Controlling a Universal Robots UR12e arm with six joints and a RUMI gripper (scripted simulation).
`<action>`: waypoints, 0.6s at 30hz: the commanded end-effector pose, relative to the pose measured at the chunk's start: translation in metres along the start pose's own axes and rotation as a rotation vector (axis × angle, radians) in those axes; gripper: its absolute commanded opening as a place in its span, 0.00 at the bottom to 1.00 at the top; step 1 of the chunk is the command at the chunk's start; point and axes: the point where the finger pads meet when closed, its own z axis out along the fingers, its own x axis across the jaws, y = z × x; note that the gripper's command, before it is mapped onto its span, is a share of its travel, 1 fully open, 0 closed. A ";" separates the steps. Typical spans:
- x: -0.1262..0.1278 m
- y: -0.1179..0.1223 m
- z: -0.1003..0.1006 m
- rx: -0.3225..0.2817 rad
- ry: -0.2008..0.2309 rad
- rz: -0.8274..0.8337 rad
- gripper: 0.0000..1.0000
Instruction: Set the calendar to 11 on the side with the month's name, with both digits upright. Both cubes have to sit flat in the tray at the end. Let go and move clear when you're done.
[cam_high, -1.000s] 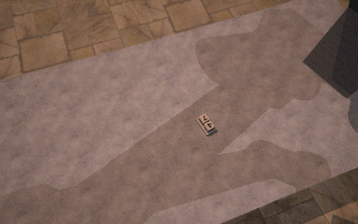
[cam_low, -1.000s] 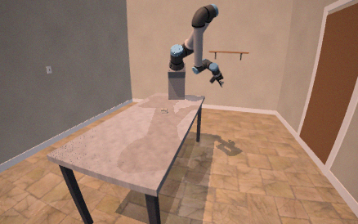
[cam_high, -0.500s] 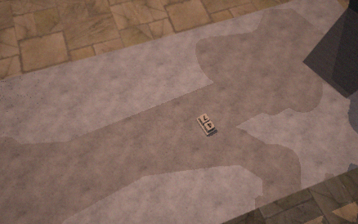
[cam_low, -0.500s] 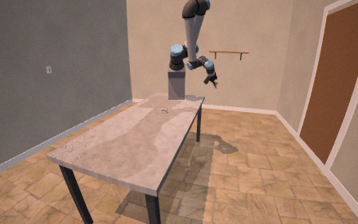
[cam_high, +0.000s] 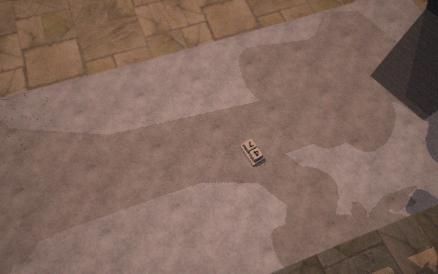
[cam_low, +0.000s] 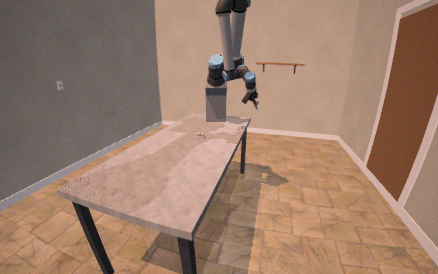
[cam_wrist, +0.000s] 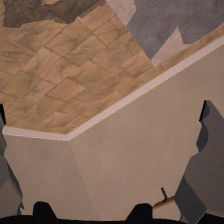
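gripper (cam_low: 252, 98) (cam_wrist: 100, 102) spread to full width, nothing held. calendar (cam_high: 252, 152) (cam_low: 201, 135) on table (cam_high: 150, 215) (cam_low: 140, 175), below gripper and off to one side, well apart. judged step: approach. best swing over tabletop high, turn fingers straight down, square them to one cube before descending. arm (cam_low: 227, 42) folded near pedestal, wrist angled, gripper hanging past table edge.

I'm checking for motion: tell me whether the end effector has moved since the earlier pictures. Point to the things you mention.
Yes. In the exterior view, the end effector (cam_low: 250, 104) (cam_wrist: 100, 102) shifted image-left, from under the wall shelf (cam_low: 280, 64) (cam_wrist: 165, 202) to mostly beyond its left end.
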 end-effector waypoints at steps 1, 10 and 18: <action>0.013 -0.047 -0.024 0.052 -0.005 -0.081 1.00; 0.021 -0.096 -0.047 0.121 -0.020 -0.156 1.00; 0.029 -0.142 -0.069 0.188 -0.029 -0.228 1.00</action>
